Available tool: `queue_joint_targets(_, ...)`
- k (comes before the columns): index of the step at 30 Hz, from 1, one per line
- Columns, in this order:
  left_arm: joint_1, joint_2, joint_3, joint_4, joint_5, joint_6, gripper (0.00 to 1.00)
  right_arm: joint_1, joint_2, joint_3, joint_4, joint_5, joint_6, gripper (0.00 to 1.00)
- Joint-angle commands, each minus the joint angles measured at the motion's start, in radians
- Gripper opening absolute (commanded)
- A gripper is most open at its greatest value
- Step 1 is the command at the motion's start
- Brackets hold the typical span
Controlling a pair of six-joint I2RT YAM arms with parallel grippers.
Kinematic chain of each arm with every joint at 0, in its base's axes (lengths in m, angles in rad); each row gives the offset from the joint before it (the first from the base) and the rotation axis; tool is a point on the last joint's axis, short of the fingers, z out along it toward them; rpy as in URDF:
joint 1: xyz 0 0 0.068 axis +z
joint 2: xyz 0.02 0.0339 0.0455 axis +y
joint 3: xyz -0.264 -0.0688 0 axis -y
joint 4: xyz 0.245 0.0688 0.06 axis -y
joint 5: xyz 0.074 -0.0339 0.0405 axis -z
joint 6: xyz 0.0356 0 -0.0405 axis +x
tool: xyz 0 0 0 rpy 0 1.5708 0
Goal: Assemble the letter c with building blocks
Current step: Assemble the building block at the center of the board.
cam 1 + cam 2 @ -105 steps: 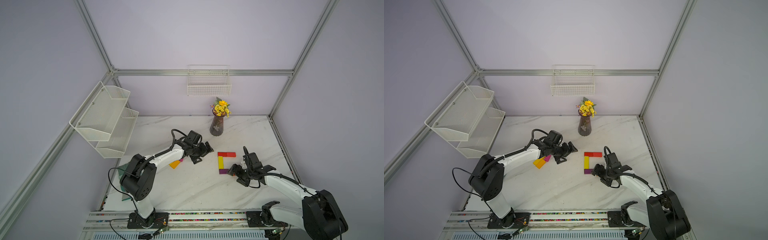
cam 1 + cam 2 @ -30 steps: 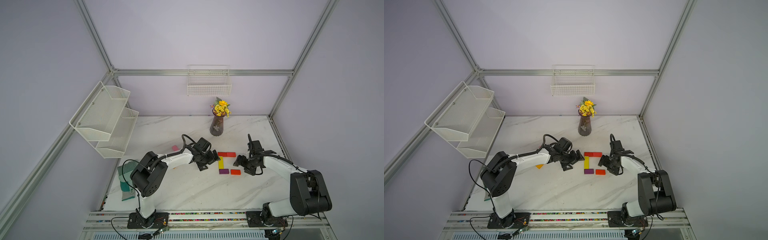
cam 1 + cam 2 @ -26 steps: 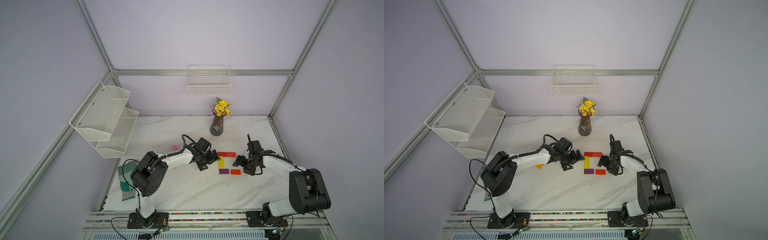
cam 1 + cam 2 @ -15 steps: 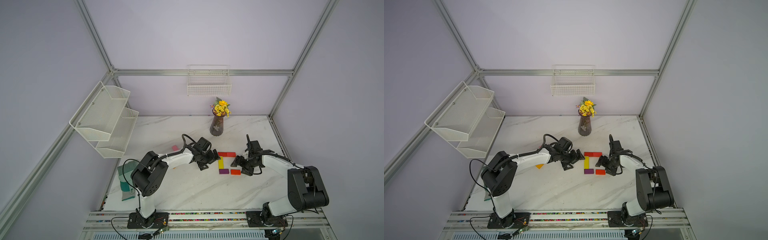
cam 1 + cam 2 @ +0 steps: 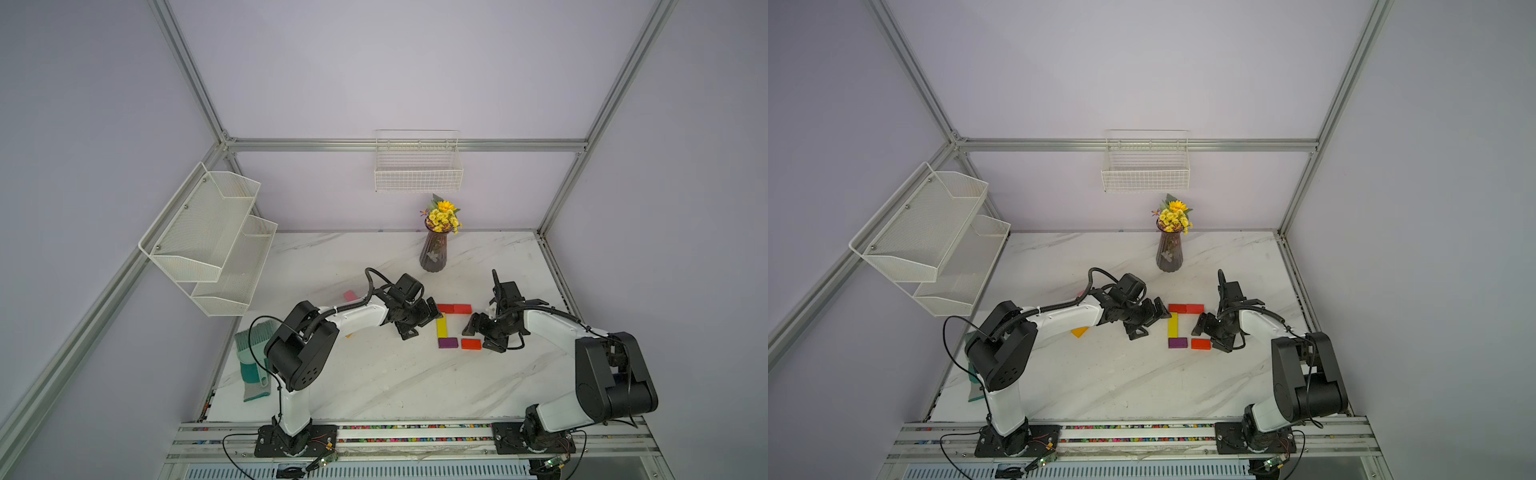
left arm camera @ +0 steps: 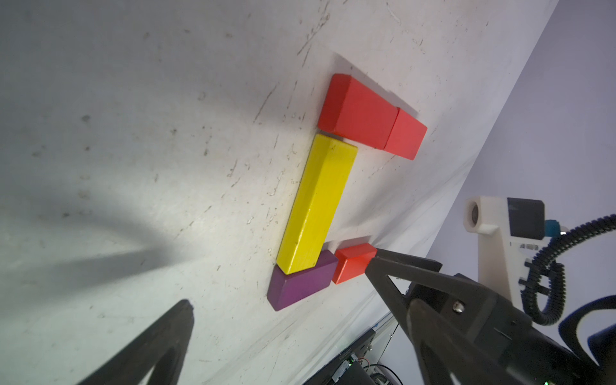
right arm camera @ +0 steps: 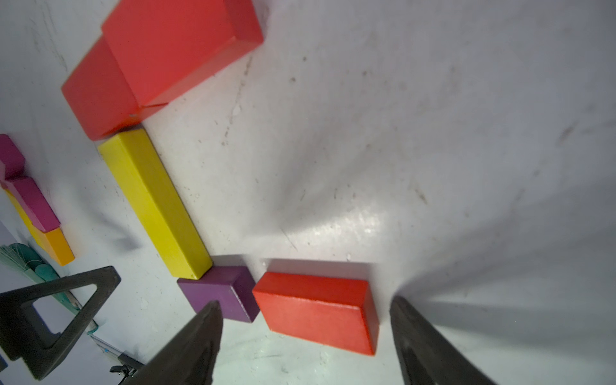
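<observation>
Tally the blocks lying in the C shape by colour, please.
Red blocks: 3
Yellow block: 1
Purple block: 1
Total: 5

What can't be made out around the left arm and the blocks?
- Both top views: the white left arm hides whatever lies under it; only a pink rectangular block and a corner of an orange block show.
- Right wrist view: a magenta rectangular block is cut off by the frame edge.

No legible text, label, brand or number anywhere
</observation>
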Motion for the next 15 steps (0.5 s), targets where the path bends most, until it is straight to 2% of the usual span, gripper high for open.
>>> queue_joint_targets(1, -0.008, 0.002, 0.034, 0.02, 0.011, -0.009, 1.0, 0.008, -0.001, 0.019, -0.005, -0.039, -0.014, 0.81)
queue_joint_targets(6, -0.011, 0.006, 0.038, 0.019, 0.012, -0.009, 1.0, 0.009, 0.013, 0.013, 0.024, -0.088, -0.001, 0.8)
queue_joint_targets(15, -0.012, 0.01, 0.04, 0.019, 0.013, -0.009, 1.0, 0.009, 0.027, 0.012, 0.037, -0.093, 0.007, 0.8)
